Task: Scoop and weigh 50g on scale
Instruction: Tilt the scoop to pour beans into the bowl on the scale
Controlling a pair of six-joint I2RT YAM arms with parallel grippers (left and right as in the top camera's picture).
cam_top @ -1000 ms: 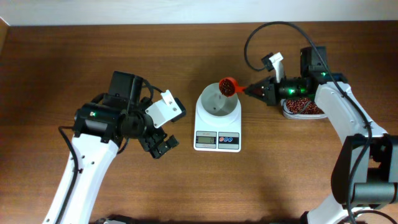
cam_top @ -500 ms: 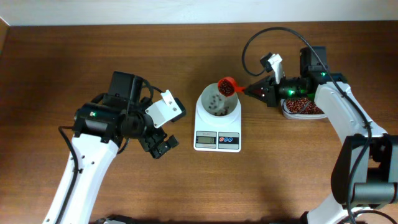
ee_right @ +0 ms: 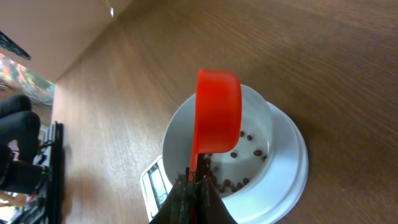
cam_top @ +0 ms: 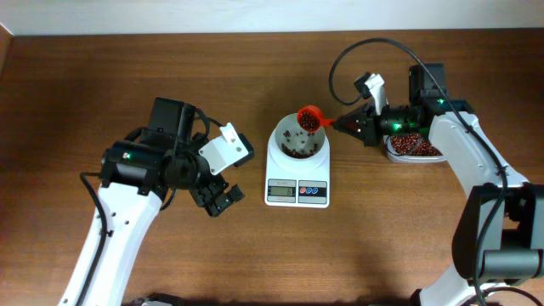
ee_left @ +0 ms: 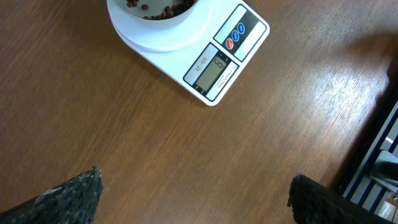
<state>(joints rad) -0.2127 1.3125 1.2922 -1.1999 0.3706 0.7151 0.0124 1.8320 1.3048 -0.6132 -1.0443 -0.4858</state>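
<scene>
- My left jaws hang spread wide with nothing in them, well to the left of the scale (cam_top: 297,192) and above bare table (cam_top: 382,246). I judge that they are parked there so the scale's front and display are unobstructed and nothing of mine leans on it.
- The scale sits flat on the table with its display and buttons towards me. Its white bowl (cam_top: 282,134) rides on top, so whatever lands inside gets weighed.
- A thin scatter of red-brown beans (cam_top: 297,151) lies on the bowl's floor. That looks far short of a full portion, and I cannot read the display's digits with any confidence.
- The red scoop (cam_top: 311,119) is over the scale's back right rim, rolled onto its side with its mouth towards the bowl. The tilt lets beans slide out and drop inside the rim rather than onto the table.
- My right jaws are clenched on the scoop's thin handle, just right of the scale (the wrist view shows the handle pinched between the tips). Holding it by the far end keeps my arm off the scale.
- The clear tub (cam_top: 414,150) of spare beans sits further right of the scale, near enough for another dip.
</scene>
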